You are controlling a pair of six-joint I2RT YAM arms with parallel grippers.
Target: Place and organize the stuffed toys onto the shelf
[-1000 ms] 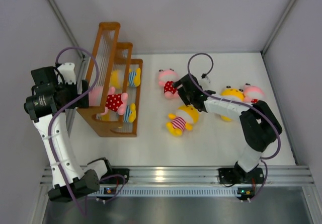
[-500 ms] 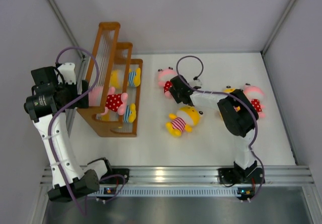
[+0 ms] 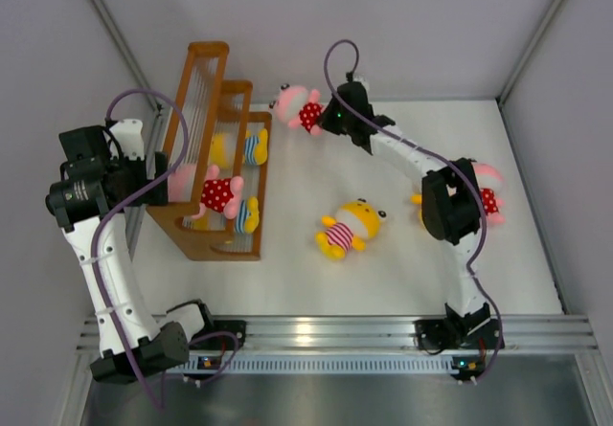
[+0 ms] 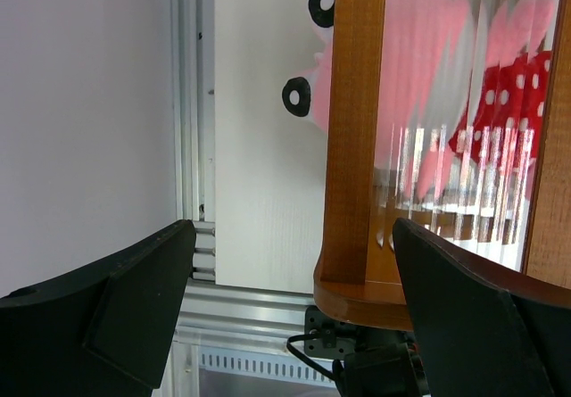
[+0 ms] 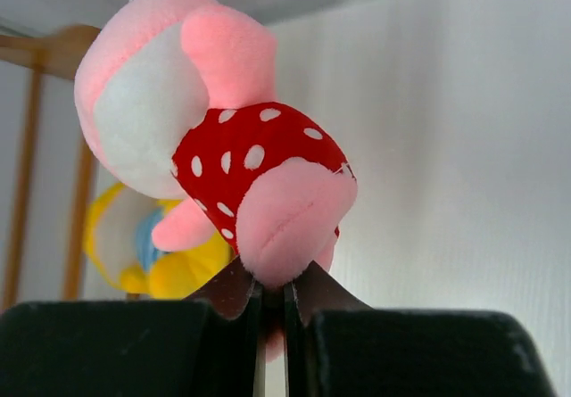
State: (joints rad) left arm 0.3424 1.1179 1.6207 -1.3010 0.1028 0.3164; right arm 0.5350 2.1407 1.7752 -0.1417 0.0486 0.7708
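Carrying step: right hand (image 5: 272, 294) pinches the pink toy (image 3: 297, 107) above the tabletop's (image 3: 383, 282) far edge; next, lower it onto the shelf (image 3: 215, 148). Left hand (image 4: 293, 229) is spread.

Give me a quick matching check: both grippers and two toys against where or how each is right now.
1. right gripper
2. left gripper
3. pink-striped yellow toy
4. far blue-striped toy

A. lying on the table
B. open, beside the shelf
C. on the shelf
D. shut on the pink toy

Pairs: 1-D, 2-B, 3-A, 4-C.
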